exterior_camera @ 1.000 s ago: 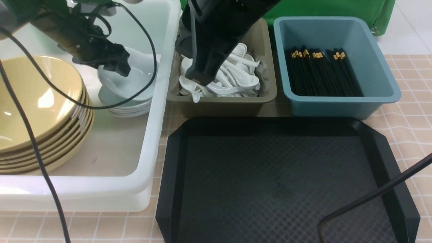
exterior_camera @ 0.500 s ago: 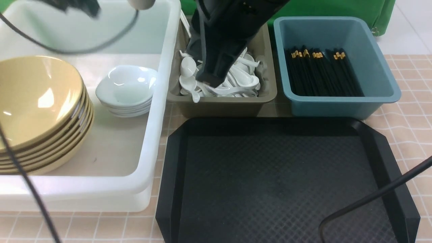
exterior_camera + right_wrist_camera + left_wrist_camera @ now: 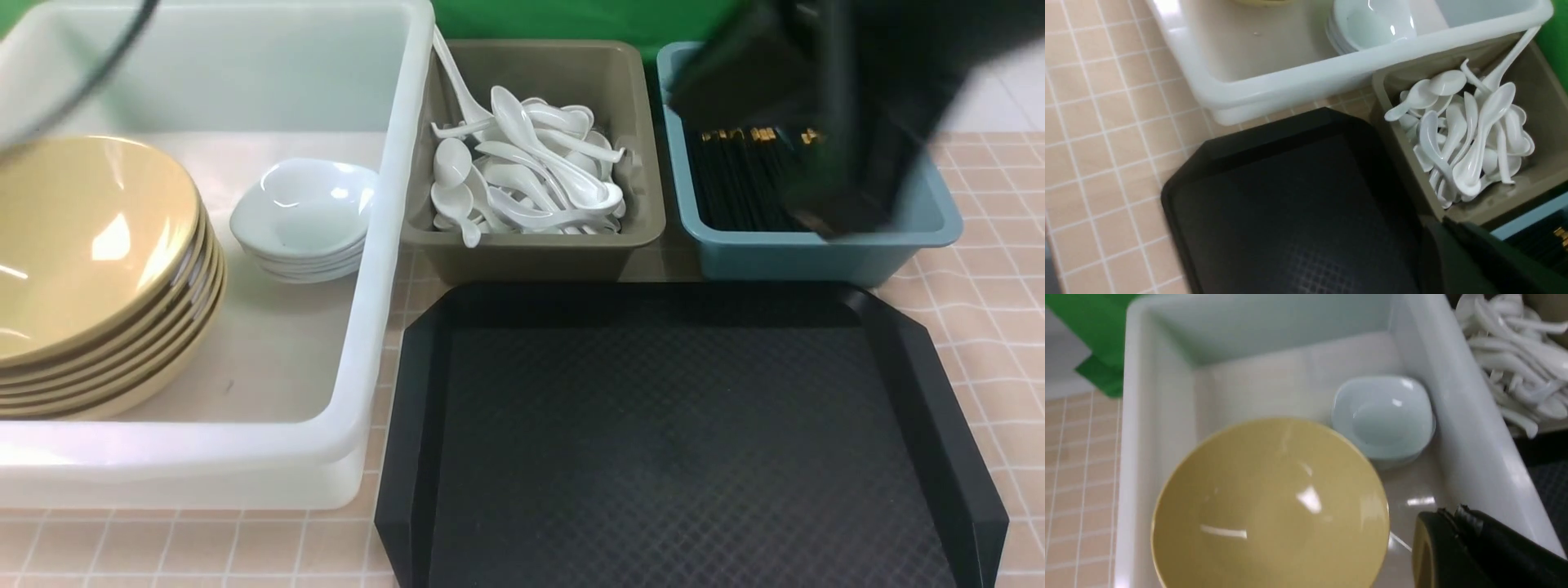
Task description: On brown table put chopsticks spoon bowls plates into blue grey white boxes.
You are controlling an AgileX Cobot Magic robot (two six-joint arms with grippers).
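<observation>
1. Both sets of jaws are clenched. The left jaws show only as a black edge in the left wrist view, over the white tub (image 3: pixel 392 245). The right jaws are likewise a dark edge in their own wrist view.
2. Blurred and black, the right arm (image 3: pixel 816 122) hangs over the teal-blue bin (image 3: pixel 784 261).
3. Translucent, with a rounded rim, the tub holds a stack of bowls (image 3: pixel 90 245) (glossy mustard-yellow, wide and shallow). Just beside them is a stack of small white plates (image 3: pixel 302 212) of rounded-square outline.
4. Matte plastic, the olive-grey bin (image 3: pixel 531 253) carries a heap of glossy white spoons (image 3: pixel 531 180), one handle leaning up at its back corner.
5. Black chopsticks (image 3: pixel 735 188) lie lengthwise in the teal-blue bin, gold bands at the far end.
6. In front of both small bins, a black octagonal tray (image 3: pixel 678 441) with a diamond texture sits on the pinkish-tan, white-gridded bench (image 3: pixel 996 327).
</observation>
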